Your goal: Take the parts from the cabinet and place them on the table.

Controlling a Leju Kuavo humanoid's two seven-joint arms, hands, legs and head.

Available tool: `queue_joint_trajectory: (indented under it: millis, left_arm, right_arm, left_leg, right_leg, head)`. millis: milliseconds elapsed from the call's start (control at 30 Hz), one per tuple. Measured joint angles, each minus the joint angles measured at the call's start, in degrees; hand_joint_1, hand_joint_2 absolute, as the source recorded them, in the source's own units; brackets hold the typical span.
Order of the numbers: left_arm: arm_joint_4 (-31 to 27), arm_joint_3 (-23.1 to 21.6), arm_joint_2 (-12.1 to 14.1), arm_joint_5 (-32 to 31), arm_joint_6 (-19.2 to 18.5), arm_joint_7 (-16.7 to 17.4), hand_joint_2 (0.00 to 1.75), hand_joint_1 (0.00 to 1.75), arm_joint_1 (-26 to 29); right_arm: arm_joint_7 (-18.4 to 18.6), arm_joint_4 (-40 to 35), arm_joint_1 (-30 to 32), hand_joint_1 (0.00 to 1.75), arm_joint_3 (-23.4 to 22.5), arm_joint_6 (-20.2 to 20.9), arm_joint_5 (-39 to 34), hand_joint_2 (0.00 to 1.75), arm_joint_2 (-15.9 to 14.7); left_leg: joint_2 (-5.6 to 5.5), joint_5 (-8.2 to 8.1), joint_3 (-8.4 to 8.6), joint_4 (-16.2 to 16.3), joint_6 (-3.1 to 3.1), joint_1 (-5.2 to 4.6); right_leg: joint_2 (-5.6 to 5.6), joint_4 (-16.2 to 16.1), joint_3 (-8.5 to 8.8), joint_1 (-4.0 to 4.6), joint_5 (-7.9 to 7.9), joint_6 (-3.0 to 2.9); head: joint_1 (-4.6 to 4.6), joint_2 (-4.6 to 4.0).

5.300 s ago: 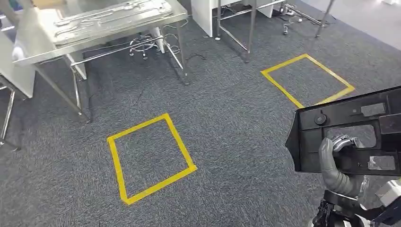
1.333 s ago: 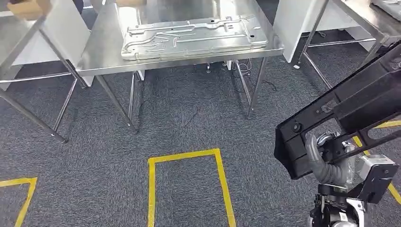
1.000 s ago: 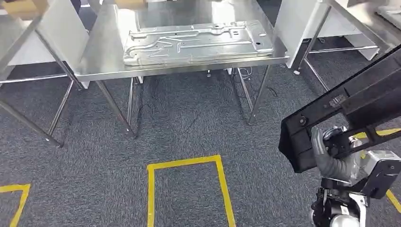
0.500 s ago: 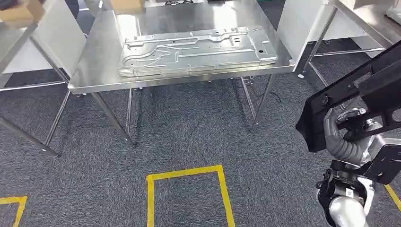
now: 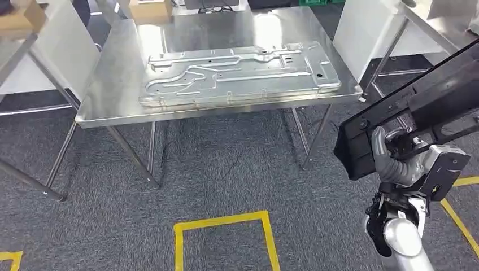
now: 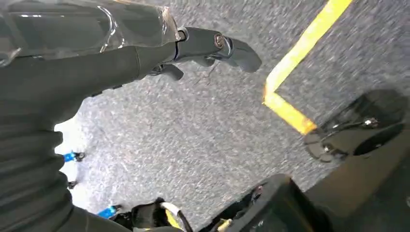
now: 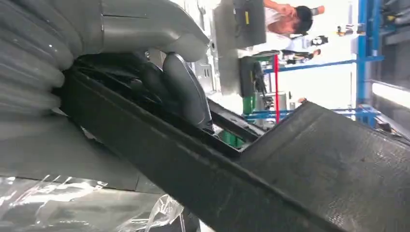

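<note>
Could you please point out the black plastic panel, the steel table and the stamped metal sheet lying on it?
black plastic panel (image 5: 357,152), head view, lower end.
steel table (image 5: 116,84), head view, bare top.
stamped metal sheet (image 5: 237,73), head view, middle.

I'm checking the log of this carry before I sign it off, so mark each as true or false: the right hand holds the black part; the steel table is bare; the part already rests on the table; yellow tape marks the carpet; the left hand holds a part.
1. The right hand holds the black part. True.
2. The steel table is bare. False: a stamped metal panel lies flat on it.
3. The black part already rests on the table. False: it is in the air off the table's right end, above the carpet.
4. Yellow tape marks the carpet. True.
5. The left hand holds a part. False: its fingers hang over the carpet with nothing in them.
</note>
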Motion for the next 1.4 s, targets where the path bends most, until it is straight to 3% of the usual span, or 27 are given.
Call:
queue_joint_trajectory:
  millis: [67, 133, 167, 200, 233, 267, 300, 333, 433, 467, 533, 633, 667, 700, 733, 800, 833, 867, 967, 1033, 1133, 1167, 1200, 1233, 1333, 1367, 1400]
  left_arm:
    - [0.00, -0.02, -0.07, 0.00, -0.09, 0.00, 1.75, 0.00, -0.43]
    - [0.00, -0.02, -0.09, 0.00, -0.13, 0.00, 1.75, 0.00, -0.47]
    - [0.00, -0.02, -0.09, 0.00, -0.20, 0.00, 1.75, 0.00, -0.33]
    - [0.00, -0.02, -0.09, 0.00, -0.28, 0.00, 1.75, 0.00, -0.21]
    - [0.00, -0.02, -0.09, 0.00, -0.35, 0.00, 1.75, 0.00, -0.10]
    - [0.00, -0.02, -0.09, -0.02, -0.44, -0.02, 1.75, 0.00, -0.09]
    - [0.00, -0.02, -0.09, -0.04, -0.48, -0.02, 1.75, 0.00, -0.05]
    - [0.00, -0.04, -0.09, -0.04, -0.52, -0.02, 1.75, 0.00, -0.22]
    - [0.00, -0.07, -0.09, -0.07, -0.61, 0.00, 1.75, 0.00, -0.23]
    - [0.00, -0.07, -0.02, -0.07, -0.63, 0.00, 1.75, 0.00, -0.28]
    - [0.00, -0.09, -0.04, -0.04, -0.66, -0.02, 1.75, 0.00, -0.40]
    - [0.00, -0.09, -0.02, -0.04, -0.68, -0.02, 1.75, 0.00, -0.56]
    - [0.00, -0.09, -0.02, -0.04, -0.70, -0.02, 1.75, 0.00, -0.45]
    - [0.00, -0.09, 0.00, 0.00, -0.70, -0.02, 1.75, 0.00, -0.46]
    - [0.00, -0.09, -0.02, -0.02, -0.70, -0.02, 1.75, 0.00, -0.49]
    - [0.00, -0.17, 0.02, -0.04, -0.72, 0.00, 1.75, 0.00, -0.43]
    - [0.02, -0.26, 0.07, 0.02, -0.74, 0.00, 1.75, 0.00, -0.39]
    - [0.02, -0.28, 0.13, 0.22, -0.79, 0.02, 1.75, 0.00, -0.46]
    - [0.02, -0.28, 0.20, 1.27, -0.83, 0.57, 1.75, 0.00, -0.20]
    - [0.02, -0.20, 0.20, 2.14, -0.46, 0.83, 1.75, 0.00, -0.14]
    - [0.02, 0.15, 0.20, 2.71, -0.24, 1.20, 1.75, 0.00, -0.26]
    - [0.02, 0.20, 0.20, 3.08, -0.15, 1.20, 1.75, 0.00, -0.15]
    - [0.02, 0.28, 0.20, 3.37, -0.13, 1.20, 1.75, 0.00, 0.01]
    - [0.02, 0.42, 0.20, 3.61, -0.11, 1.18, 1.75, 0.00, 0.17]
    - [0.02, 0.57, 0.20, 4.04, -0.13, 0.92, 1.75, 0.00, 0.15]
    - [0.02, 0.57, 0.20, 4.09, -0.13, 0.85, 1.75, 0.00, -0.03]
    - [0.02, 0.57, 0.20, 3.98, -0.22, 0.87, 1.75, 0.00, -0.12]
  right_arm:
    - [-0.02, 0.52, -0.56, 1.75, 0.33, 0.18, 0.02, 1.75, 0.15]
    - [-0.11, 0.96, -0.59, 1.75, 0.79, 0.52, 0.11, 1.75, 0.15]
    - [-0.26, 1.20, -0.64, 1.75, 1.01, 0.57, 0.24, 1.75, 0.15]
    - [-0.41, 1.40, -0.81, 1.75, 1.27, 0.72, 0.57, 1.75, 0.15]
    - [-0.42, 1.57, -1.21, 1.75, 1.53, 0.94, 0.77, 1.75, 0.15]
    - [-0.37, 1.72, -1.76, 1.75, 1.75, 1.03, 1.05, 1.75, 0.15]
    - [-0.24, 1.88, -2.34, 1.75, 1.90, 1.09, 1.40, 1.75, 0.15]
    - [-0.02, 2.01, -2.96, 1.75, 2.14, 1.12, 1.61, 1.75, 0.15]
    - [0.61, 2.21, -3.84, 1.75, 2.60, 1.38, 2.08, 1.75, 0.20]
    - [0.81, 2.25, -4.27, 1.75, 2.75, 1.53, 2.16, 1.75, 0.20]
    - [0.98, 2.31, -5.31, 1.75, 3.08, 1.64, 2.60, 1.75, 0.28]
    - [1.05, 2.53, -5.97, 1.75, 3.72, 1.73, 3.04, 1.75, 0.37]
    - [1.09, 2.64, -5.95, 1.75, 4.00, 1.73, 3.08, 1.75, 0.37]
    - [1.11, 2.86, -5.92, 1.75, 4.24, 1.79, 3.10, 1.75, 0.41]
    - [1.14, 2.97, -5.93, 1.75, 4.31, 1.86, 3.10, 1.75, 0.44]
    - [1.14, 3.28, -6.24, 1.75, 4.65, 1.92, 3.13, 1.75, 0.55]
    - [1.11, 3.36, -6.36, 1.75, 4.72, 1.97, 3.13, 1.75, 0.61]
    - [1.11, 3.45, -6.62, 1.75, 4.79, 2.16, 3.10, 1.75, 0.61]
    - [1.14, 3.82, -6.82, 1.75, 5.00, 2.62, 3.06, 1.75, 0.61]
    - [1.40, 4.04, -7.21, 1.75, 5.11, 2.69, 3.06, 1.75, 0.59]
    - [2.19, 4.37, -7.96, 1.75, 5.36, 2.91, 3.32, 1.75, 0.59]
    - [2.60, 4.56, -8.02, 1.75, 5.48, 3.02, 3.60, 1.75, 0.59]
    - [2.86, 4.87, -8.20, 1.75, 5.64, 3.13, 3.78, 1.75, 0.59]
    - [3.12, 5.24, -8.52, 1.75, 5.83, 3.34, 3.98, 1.75, 0.59]
    - [3.37, 5.86, -9.60, 1.75, 6.40, 3.45, 4.53, 1.75, 0.61]
    - [3.34, 6.01, -9.97, 1.75, 6.56, 3.45, 4.74, 1.75, 0.63]
    - [3.39, 6.25, -10.23, 1.75, 6.71, 3.48, 4.83, 1.75, 0.66]
  left_leg:
    - [0.07, -0.93, 0.81, 0.05, 0.73, -0.04]
    - [-0.08, -1.92, 1.57, 0.07, 0.91, -0.09]
    - [-0.21, -2.39, 2.15, 0.07, 0.93, -0.13]
    - [-0.38, -3.03, 2.92, 0.10, 0.90, -0.16]
    - [-0.51, -3.68, 3.90, 0.14, 0.78, -0.18]
    - [-0.54, -4.34, 4.74, 0.13, 0.63, -0.20]
    - [-0.54, -5.00, 5.23, 0.06, 0.37, -0.27]
    - [-0.56, -5.66, 5.71, 0.49, 0.06, -0.65]
    - [-0.60, -6.65, 6.41, 0.36, -0.58, -0.74]
    - [-0.62, -6.88, 6.53, 0.28, -0.71, -0.79]
    - [-0.21, -7.98, 4.16, 5.09, -1.81, -0.60]
    - [-0.15, -13.46, -4.83, 19.59, -3.25, 0.51]
    - [-0.14, -14.01, -6.78, 21.73, -3.39, 0.59]
    - [-0.13, -13.11, -7.22, 21.16, -3.34, 0.60]
    - [-0.13, -10.92, -6.54, 18.29, -3.16, 0.57]
    - [-0.10, -3.61, -2.82, 7.38, -1.98, 0.22]
    - [0.07, -1.08, -1.66, 3.32, -1.12, -0.19]
    - [0.03, -1.45, -1.78, 0.32, -0.63, -1.09]
    - [-0.15, -1.36, -0.64, 0.04, 0.03, -0.71]
    - [-0.10, -1.29, 0.74, 0.00, 0.33, -0.43]
    - [-0.02, -1.79, 1.19, 0.09, 0.96, -0.52]
    - [-0.07, -2.06, 1.45, 0.09, 1.05, -0.57]
    - [-0.16, -2.43, 1.83, 0.12, 1.03, -0.58]
    - [-0.23, -2.85, 2.35, 0.13, 0.97, -0.61]
    - [-0.28, -4.36, 4.04, 0.03, 0.48, -0.72]
    - [-0.35, -4.84, 4.30, 0.56, 0.24, -1.08]
    - [-0.30, -5.37, 4.08, 0.12, -0.13, -1.15]
  right_leg:
    - [0.01, 8.83, -5.10, 0.13, -1.94, -0.09]
    - [0.02, 16.59, -11.01, 0.46, -6.45, -0.09]
    - [0.02, 17.55, -12.60, 0.46, -7.60, 0.00]
    - [0.02, 16.22, -13.15, 0.46, -7.13, -0.02]
    - [0.02, 12.54, -12.60, 0.47, -4.59, -0.11]
    - [0.01, 7.91, -11.56, 0.47, -0.76, -0.16]
    - [-0.01, 2.76, -10.48, 0.47, 4.36, -0.22]
    - [-0.04, -0.93, -10.71, 0.65, 7.67, -0.36]
    - [-0.04, -0.96, -9.99, 0.68, 8.07, -1.61]
    - [-0.05, -0.97, -9.62, 0.15, 8.08, -1.84]
    - [-0.13, -1.08, -9.10, 0.05, 7.66, -2.36]
    - [-0.04, -1.08, -8.68, 0.04, 6.78, -2.65]
    - [0.02, -1.08, -8.29, 0.04, 6.41, -2.59]
    - [0.04, -1.08, -7.78, 0.05, 6.01, -2.52]
    - [0.06, -1.08, -7.16, 0.08, 5.62, -2.43]
    - [0.04, -1.20, -5.77, 0.24, 4.79, -2.27]
    - [0.03, -1.36, -5.51, 0.12, 4.53, -2.09]
    - [0.19, -1.25, -5.42, 0.42, 4.28, -1.69]
    - [0.35, -0.39, -4.83, 0.78, 4.25, -0.95]
    - [0.15, 2.01, -5.55, 0.56, 2.27, -0.51]
    - [0.15, 15.88, -13.08, 0.70, -3.76, -0.29]
    - [0.14, 18.72, -15.14, 0.69, -4.40, -0.28]
    - [0.14, 18.57, -15.89, 0.68, -3.65, -0.31]
    - [0.14, 15.88, -15.38, 0.69, -1.57, -0.43]
    - [0.10, 1.11, -10.28, 0.75, 8.57, -1.14]
    - [0.15, -1.40, -9.85, 1.09, 6.88, -1.30]
    - [0.11, -0.99, -9.59, 1.06, 6.79, -1.42]
  head:
    - [-0.02, 0.00]
    - [-0.02, 0.00]
    - [0.00, 0.00]
    - [0.00, 0.00]
    - [-0.02, 0.00]
    - [0.00, 0.00]
    - [0.00, 0.00]
    - [0.00, -0.02]
    - [0.00, 0.00]
    - [0.02, 0.00]
    - [-0.02, -0.02]
    - [-0.04, -0.02]
    - [-0.02, 0.00]
    - [-0.02, 0.00]
    - [-0.04, 0.00]
    - [-0.02, 0.00]
    - [-0.02, -0.02]
    - [-0.04, 0.00]
    - [-0.02, 0.00]
    - [-0.02, 0.00]
    - [0.00, 0.00]
    - [0.00, 0.00]
    - [-0.02, 0.00]
    - [-0.02, 0.00]
    - [-0.02, 0.00]
    - [-0.02, -0.02]
    - [-0.02, -0.02]
